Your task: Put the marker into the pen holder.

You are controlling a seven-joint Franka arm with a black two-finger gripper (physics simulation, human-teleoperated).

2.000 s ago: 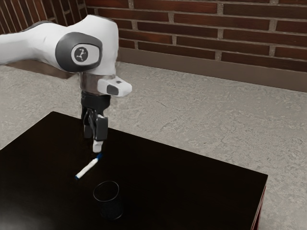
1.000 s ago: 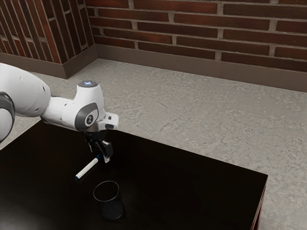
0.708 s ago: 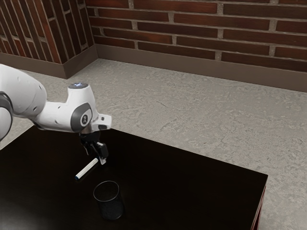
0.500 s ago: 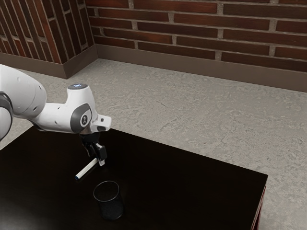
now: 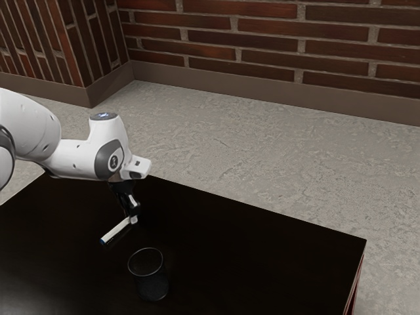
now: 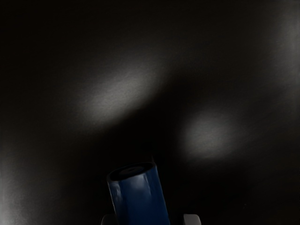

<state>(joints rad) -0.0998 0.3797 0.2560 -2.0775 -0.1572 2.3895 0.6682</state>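
"Marker [image 5: 115, 231], location?"

"At the pincer [image 5: 133, 219], inward from the counter's [image 5: 262, 262] far edge, toward that edge's corner at the exterior view's left. White barrel slopes down away from the grip; blue cap [image 6: 140, 199] sits between the fingertips."

"Pincer condition?"

"Narrow, holding the marker near its capped end. Whether the barrel's other end touches the counter, cannot tell."

"Pen holder [image 5: 152, 283]?"

"Dark, round, open-topped, upright on the counter. Near the marker, apart from it, and farther from the far edge. Marker is outside it."

"Surroundings?"

"Grey floor [image 5: 262, 151] past the far edge, brick wall [image 5: 262, 39] beyond."
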